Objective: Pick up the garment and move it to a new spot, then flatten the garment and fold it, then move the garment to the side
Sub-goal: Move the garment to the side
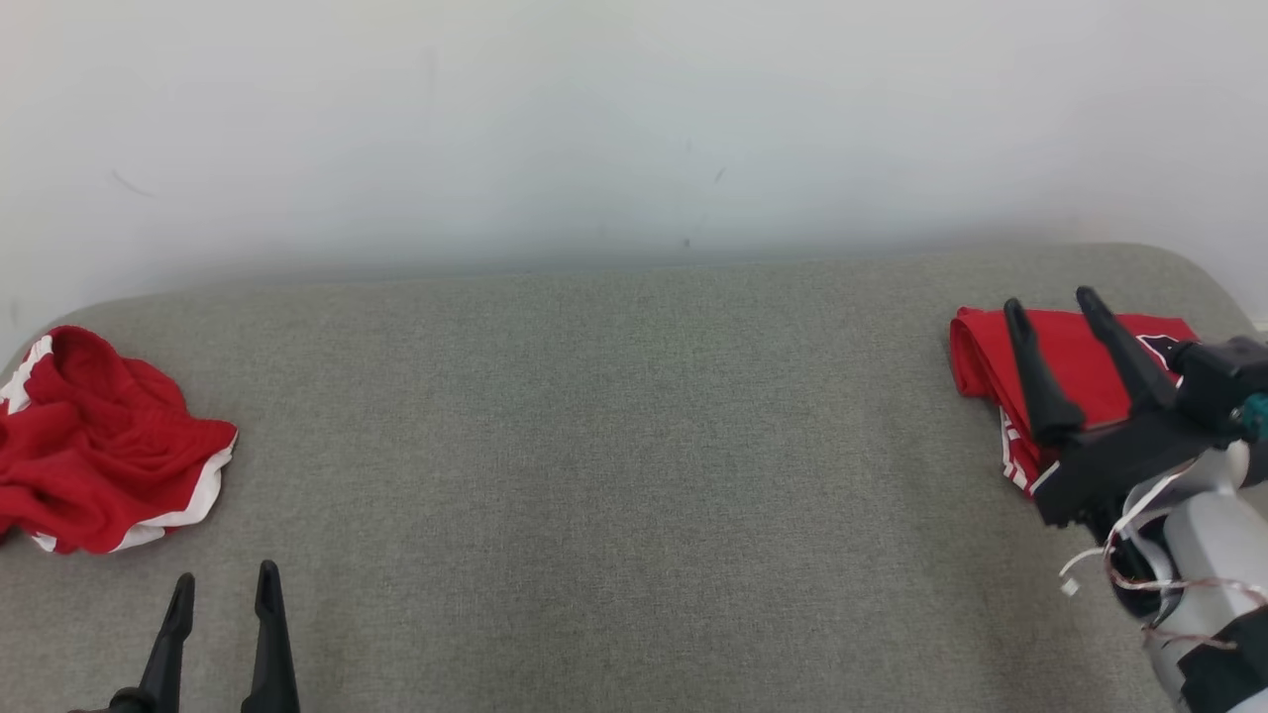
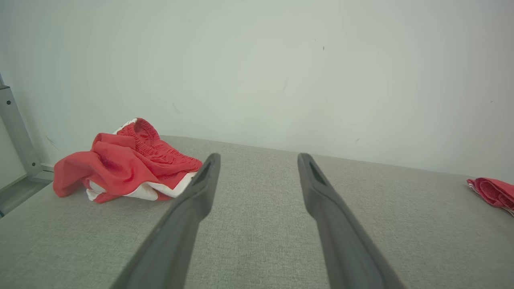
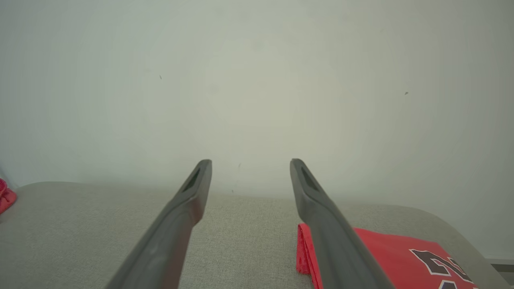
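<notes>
Judged one round done: folded red jersey point(image 1: 976, 356) parked at the grey upholstered surface's point(image 1: 634, 446) right end beneath the splayed, empty right gripper point(image 1: 1050, 302); crumpled red shorts point(image 1: 99, 465) left unfolded near the splayed, empty left gripper point(image 1: 226, 574).

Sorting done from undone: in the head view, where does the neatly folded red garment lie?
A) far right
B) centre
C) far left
A: the folded garment lies flat at the far right by the open right claw, while the crumpled garment sits at the far left.
</notes>
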You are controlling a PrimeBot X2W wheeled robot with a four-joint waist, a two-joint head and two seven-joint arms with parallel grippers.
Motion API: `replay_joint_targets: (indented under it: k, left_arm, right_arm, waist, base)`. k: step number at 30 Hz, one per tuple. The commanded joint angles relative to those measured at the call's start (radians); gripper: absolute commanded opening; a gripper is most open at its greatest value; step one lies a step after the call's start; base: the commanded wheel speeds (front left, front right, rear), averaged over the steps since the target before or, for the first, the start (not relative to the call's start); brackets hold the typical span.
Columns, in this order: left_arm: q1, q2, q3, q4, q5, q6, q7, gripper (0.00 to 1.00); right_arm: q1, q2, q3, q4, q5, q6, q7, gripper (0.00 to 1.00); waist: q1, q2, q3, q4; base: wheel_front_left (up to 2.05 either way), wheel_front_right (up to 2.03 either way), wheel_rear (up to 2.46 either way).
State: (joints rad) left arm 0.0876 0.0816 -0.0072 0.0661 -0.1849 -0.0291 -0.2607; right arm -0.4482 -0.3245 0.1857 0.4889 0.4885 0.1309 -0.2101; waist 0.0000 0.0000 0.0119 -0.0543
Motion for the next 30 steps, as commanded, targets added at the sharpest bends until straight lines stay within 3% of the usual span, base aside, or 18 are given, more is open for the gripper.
replay_joint_targets:
  k: [1, 14, 23, 30]
  left_arm:
    - [0.013, 0.005, 0.006, -0.004, 0.000, 0.005, -0.006, 1.00]
    - [0.042, 0.009, 0.027, -0.007, -0.012, 0.025, -0.006, 1.00]
    - [0.060, 0.026, 0.045, -0.006, -0.013, 0.042, -0.001, 1.00]
    - [0.071, 0.080, 0.029, -0.010, 0.052, 0.064, 0.039, 1.00]
  right_arm:
    - [0.030, 0.013, -0.014, -0.020, -0.022, -0.001, -0.004, 1.00]
    - [0.239, 0.137, -0.186, -0.178, -0.227, -0.001, 0.036, 1.00]
    - [0.334, 0.218, -0.249, -0.266, -0.289, -0.001, 0.081, 1.00]
    - [0.376, 0.243, -0.261, -0.301, -0.308, -0.001, 0.142, 1.00]
  waist:
    - [0.0000, 0.0000, -0.006, -0.004]
    - [0.0000, 0.0000, -0.036, -0.016]
    - [0.0000, 0.0000, -0.049, -0.033]
    - [0.0000, 0.0000, -0.058, -0.048]
  base:
    - [0.00, 0.00, 0.00]
    - [0.00, 0.00, 0.00]
    - [0.00, 0.00, 0.00]
    - [0.00, 0.00, 0.00]
